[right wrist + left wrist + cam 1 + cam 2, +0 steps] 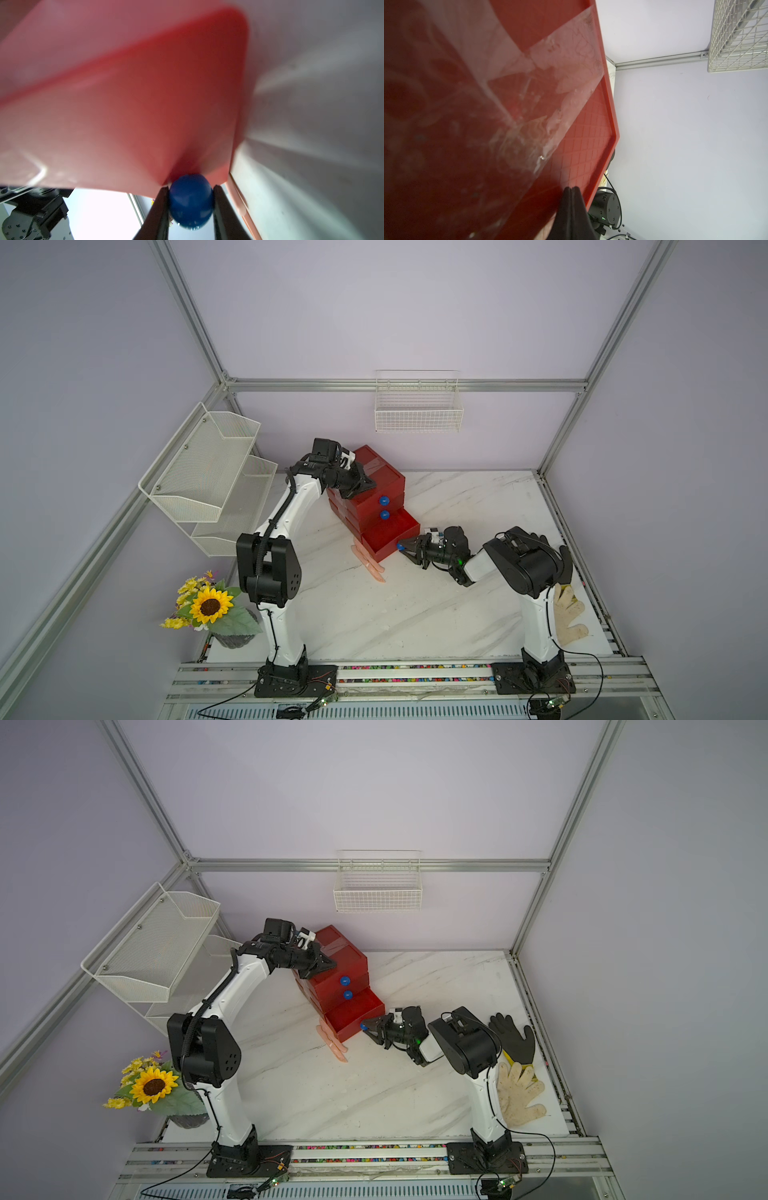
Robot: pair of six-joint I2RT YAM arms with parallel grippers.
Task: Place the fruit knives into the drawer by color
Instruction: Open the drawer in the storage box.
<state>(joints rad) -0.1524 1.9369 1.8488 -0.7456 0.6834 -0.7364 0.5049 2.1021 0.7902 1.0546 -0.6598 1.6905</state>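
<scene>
Right gripper point(405, 548) pinches the blue knob point(400, 546) of the pulled-out bottom drawer point(395, 531).

Only the right wrist view shows both fingers point(161, 203) tight on the knob's sides. Only the left wrist view shows the left gripper point(572, 188) closed, tips together, at the taped lid's edge on the red drawer chest point(508, 83). Both top views show pink knives point(372, 565) on the table point(415, 614), beside the open drawer. A blurry pink strip point(239, 199) may be one of them. A top view shows a black glove point(513, 1036) near the table's right edge. Wide table lies between the arms.
</scene>
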